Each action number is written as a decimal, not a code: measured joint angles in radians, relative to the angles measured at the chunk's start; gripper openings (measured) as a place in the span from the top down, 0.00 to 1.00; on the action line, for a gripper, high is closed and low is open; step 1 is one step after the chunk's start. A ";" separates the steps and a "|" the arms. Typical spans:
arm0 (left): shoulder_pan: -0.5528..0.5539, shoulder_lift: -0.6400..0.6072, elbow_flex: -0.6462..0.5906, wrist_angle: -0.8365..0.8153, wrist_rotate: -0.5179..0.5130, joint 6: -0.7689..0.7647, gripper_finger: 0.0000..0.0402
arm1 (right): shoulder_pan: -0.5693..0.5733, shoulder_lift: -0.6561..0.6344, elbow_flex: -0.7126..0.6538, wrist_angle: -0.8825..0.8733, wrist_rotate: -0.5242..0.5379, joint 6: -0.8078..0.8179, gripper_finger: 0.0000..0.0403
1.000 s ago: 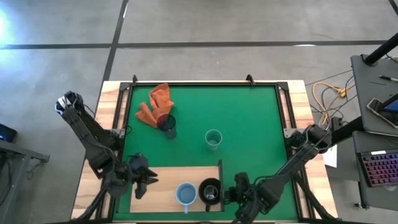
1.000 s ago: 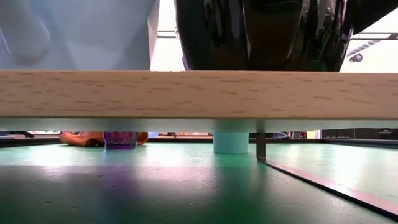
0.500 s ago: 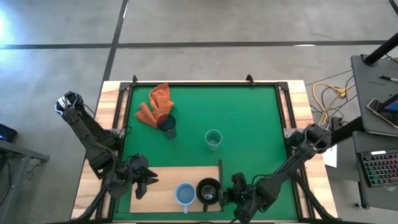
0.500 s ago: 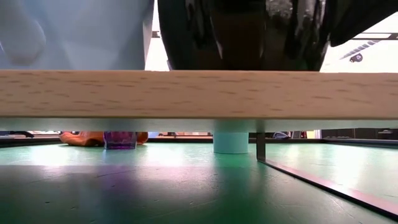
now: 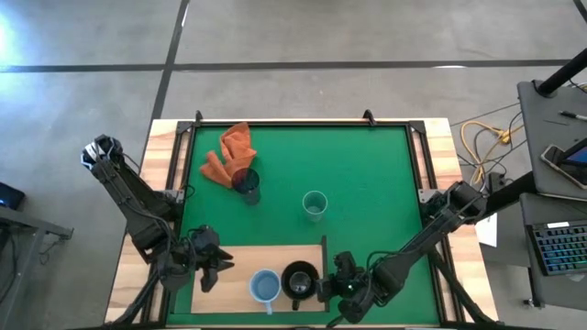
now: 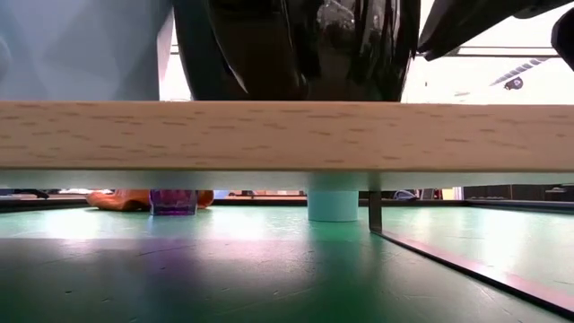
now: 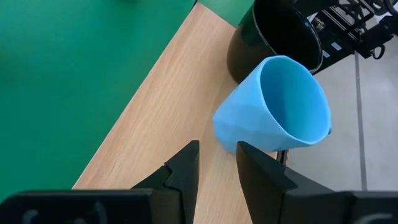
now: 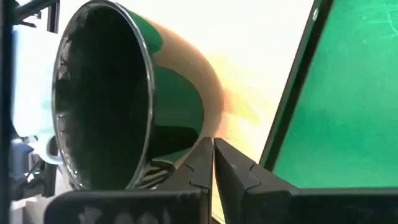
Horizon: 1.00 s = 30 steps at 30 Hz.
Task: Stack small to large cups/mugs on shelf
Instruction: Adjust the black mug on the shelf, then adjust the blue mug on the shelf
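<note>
The black mug (image 5: 298,280) and the light blue mug (image 5: 264,286) stand upright side by side on the wooden shelf (image 5: 248,261) at the table's near edge. My right gripper (image 5: 332,284) is shut, just right of the black mug (image 8: 106,99). My left gripper (image 5: 216,267) hovers narrowly open and empty over the shelf's left end, its fingers pointing at the blue mug (image 7: 273,106). The dark purple cup (image 5: 246,181) and the teal cup (image 5: 315,204) stand on the green mat. My right gripper pushes the black mug with its shut fingertips (image 8: 205,158) against the mug's outer wall, low down near the base (image 8: 186,124). The fingers come slanting down from the table's right. The mug stands upright on the shelf, close against the blue mug.
An orange cloth (image 5: 229,151) lies at the far left of the mat, touching the purple cup. The shelf is raised on a dark bracket (image 6: 375,211). The mat's middle and right lie open.
My right gripper has gone toward the table's left edge, shut, sliding the black mug left along the shelf. The blue mug has slid left with it. Both mugs stay upright.
</note>
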 joint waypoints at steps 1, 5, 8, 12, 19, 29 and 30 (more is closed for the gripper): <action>0.001 0.000 0.000 0.000 0.000 0.000 0.77 | 0.000 0.000 0.000 -0.005 -0.002 0.000 0.98; 0.002 0.000 0.000 0.000 0.000 0.000 0.77 | 0.001 0.000 0.000 -0.042 -0.005 0.029 0.98; 0.002 0.000 -0.003 0.001 0.010 -0.001 0.77 | 0.006 -0.004 0.003 -0.103 -0.002 0.089 0.98; 0.003 -0.001 -0.046 0.010 0.052 -0.054 0.77 | 0.007 -0.015 0.004 -0.157 0.006 0.110 0.98; 0.003 -0.001 -0.146 0.163 0.059 -0.105 0.77 | 0.007 -0.068 -0.001 -0.349 0.018 0.169 0.98; 0.003 0.000 -0.144 0.302 0.066 -0.060 0.77 | 0.006 -0.216 0.000 -0.553 0.043 0.141 0.98; 0.003 0.003 -0.143 0.336 0.069 -0.040 0.77 | 0.005 -0.230 -0.001 -0.561 0.053 0.130 0.98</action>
